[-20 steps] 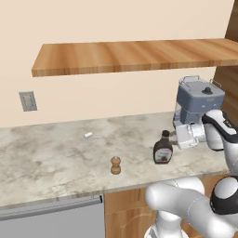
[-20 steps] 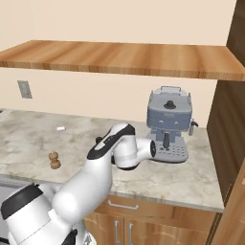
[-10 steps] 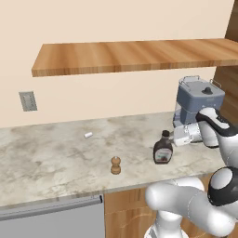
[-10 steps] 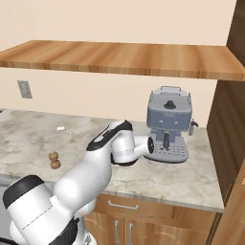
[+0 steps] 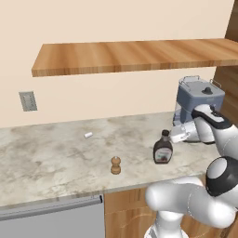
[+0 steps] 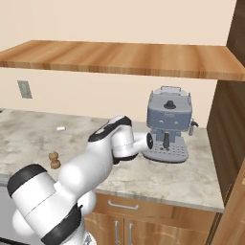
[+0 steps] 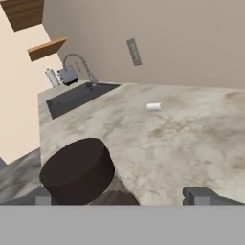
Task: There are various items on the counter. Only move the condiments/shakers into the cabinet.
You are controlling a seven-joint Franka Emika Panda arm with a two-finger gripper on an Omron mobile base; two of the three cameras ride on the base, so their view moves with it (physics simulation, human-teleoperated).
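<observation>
The dark syrup bottle (image 5: 163, 149) with a black cap stands upright on the marbled counter (image 5: 56, 158), in front of the coffee machine. My gripper (image 5: 172, 136) hovers level with the bottle's neck, just to its right, and points at it. In the hand view the black cap (image 7: 79, 170) looms close between the open fingertips (image 7: 198, 195), nearer the left one; nothing is gripped. The short wooden mill (image 5: 115, 165) stands near the counter's front edge, left of the bottle, and is also seen as mill (image 6: 54, 160). The wooden cabinet shelf (image 5: 135, 56) hangs above.
A grey-blue coffee machine (image 5: 199, 100) stands right behind my hand. A tiny white cylinder (image 5: 88, 135) lies further back on the counter. A sink (image 7: 76, 98) with a faucet lies far to the left. A wall outlet (image 5: 28, 101) sits above the counter.
My hand has crept left toward the syrup bottle's neck while the elbow rose. The bottle, mill and cylinder have stayed put.
</observation>
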